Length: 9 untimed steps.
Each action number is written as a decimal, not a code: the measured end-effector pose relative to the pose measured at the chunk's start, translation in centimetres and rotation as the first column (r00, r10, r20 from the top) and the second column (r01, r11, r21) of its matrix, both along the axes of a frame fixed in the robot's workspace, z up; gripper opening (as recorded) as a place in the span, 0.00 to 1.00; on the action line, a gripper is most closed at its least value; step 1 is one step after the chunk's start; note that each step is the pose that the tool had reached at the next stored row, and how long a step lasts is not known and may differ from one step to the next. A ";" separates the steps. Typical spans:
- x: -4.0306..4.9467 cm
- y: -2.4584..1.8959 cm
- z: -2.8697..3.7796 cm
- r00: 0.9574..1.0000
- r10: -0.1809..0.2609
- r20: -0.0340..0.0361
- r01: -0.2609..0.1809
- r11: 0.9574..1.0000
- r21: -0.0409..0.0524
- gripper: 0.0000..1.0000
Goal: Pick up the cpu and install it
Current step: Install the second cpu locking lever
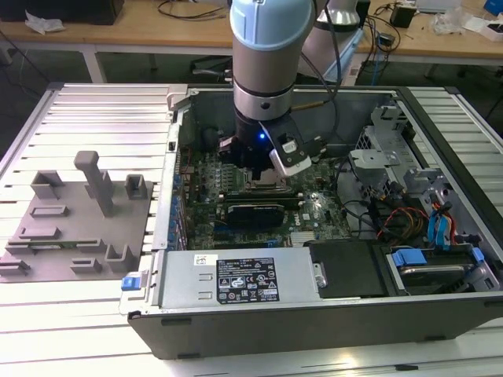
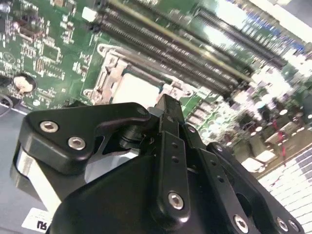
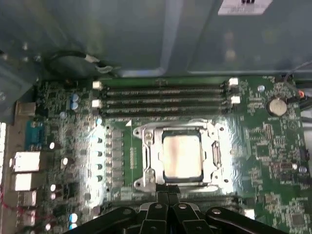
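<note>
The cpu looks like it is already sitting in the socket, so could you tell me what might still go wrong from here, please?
1. The cpu lies inside the metal socket frame, but whether it sits flat and square cannot be judged; a slight skew could harm the contacts beneath.
2. The gripper hangs close beside the socket, so a sideways move might nudge the chip or scrape the frame.
3. The memory slots run close beside the socket, so a drifting arm could strike them.

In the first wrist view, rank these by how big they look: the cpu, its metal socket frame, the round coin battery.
Largest to smallest:
1. metal socket frame, which surrounds the chip
2. cpu, seated inside the frame
3. coin battery, clearly smallest
All lie on the same board, so nearness barely skews this.
</note>
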<state>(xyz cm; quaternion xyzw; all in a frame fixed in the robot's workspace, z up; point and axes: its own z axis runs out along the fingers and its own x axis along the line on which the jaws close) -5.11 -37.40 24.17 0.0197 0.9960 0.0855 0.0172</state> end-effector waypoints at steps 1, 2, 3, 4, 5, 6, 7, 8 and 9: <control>0.51 0.16 -0.01 1.000 -0.001 0.000 0.001 1.000 -0.003 0.11; 0.93 0.23 -0.01 1.000 -0.003 0.000 0.003 1.000 -0.005 0.11; 1.32 0.28 -0.01 1.000 -0.003 0.000 0.003 1.000 -0.007 0.11; 1.53 0.33 -0.01 1.000 -0.004 0.000 0.004 1.000 -0.008 0.11; 1.83 0.63 -0.01 1.000 -0.004 0.000 0.004 1.000 -0.010 0.11; 2.06 0.94 -0.01 1.000 -0.004 0.000 0.004 1.000 -0.012 0.11; 2.77 1.72 0.48 1.000 -0.005 0.000 0.005 1.000 -0.030 0.11; 2.77 1.72 0.54 1.000 -0.005 0.000 0.005 0.999 -0.032 0.11; 2.77 1.72 0.54 1.000 -0.005 0.000 0.005 0.999 -0.032 0.11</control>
